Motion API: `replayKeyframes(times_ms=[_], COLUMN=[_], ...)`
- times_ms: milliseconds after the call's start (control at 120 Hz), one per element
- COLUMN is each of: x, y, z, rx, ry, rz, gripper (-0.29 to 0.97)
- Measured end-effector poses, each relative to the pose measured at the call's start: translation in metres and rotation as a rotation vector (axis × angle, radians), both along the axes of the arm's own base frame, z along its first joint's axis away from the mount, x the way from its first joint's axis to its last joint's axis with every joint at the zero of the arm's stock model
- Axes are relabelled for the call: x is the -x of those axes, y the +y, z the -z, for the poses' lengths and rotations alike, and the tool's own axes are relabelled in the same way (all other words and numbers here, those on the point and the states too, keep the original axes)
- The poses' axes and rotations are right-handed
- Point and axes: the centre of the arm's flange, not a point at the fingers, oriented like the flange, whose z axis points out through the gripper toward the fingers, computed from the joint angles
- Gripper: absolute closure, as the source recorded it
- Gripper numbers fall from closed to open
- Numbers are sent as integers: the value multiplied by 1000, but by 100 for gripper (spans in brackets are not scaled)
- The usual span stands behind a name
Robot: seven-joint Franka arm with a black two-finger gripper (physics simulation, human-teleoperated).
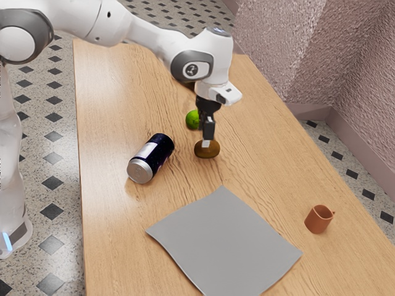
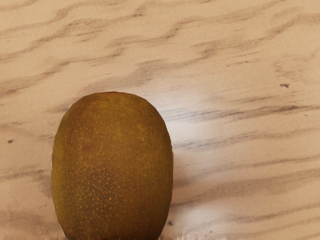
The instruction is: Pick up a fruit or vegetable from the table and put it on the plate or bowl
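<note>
A brown kiwi (image 1: 207, 150) lies on the wooden table (image 1: 111, 105) near its middle. My gripper (image 1: 208, 143) points straight down and has come down onto the kiwi, its tip level with the fruit's upper half. In the wrist view the kiwi (image 2: 112, 167) is large and directly under my hand, still resting on the wood. A green lime (image 1: 192, 119) sits just behind the kiwi, partly hidden by my hand.
A dark soda can (image 1: 150, 158) lies on its side toward the exterior view's left of the kiwi. A flat grey mat (image 1: 223, 243) covers the table's near part. A small orange cup (image 1: 319, 219) stands upright at the near right.
</note>
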Motion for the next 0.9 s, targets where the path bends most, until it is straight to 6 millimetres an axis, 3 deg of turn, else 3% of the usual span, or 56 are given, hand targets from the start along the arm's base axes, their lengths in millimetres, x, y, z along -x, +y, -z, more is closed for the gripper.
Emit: replayKeyframes(times_ms=[142, 625, 900], x=[-3, -21, -17], y=[16, -2, 15], z=[8, 35, 46], rx=[-6, -18, -15], ry=[3, -17, -19], rz=[-21, 36, 9], gripper=[0, 0, 0])
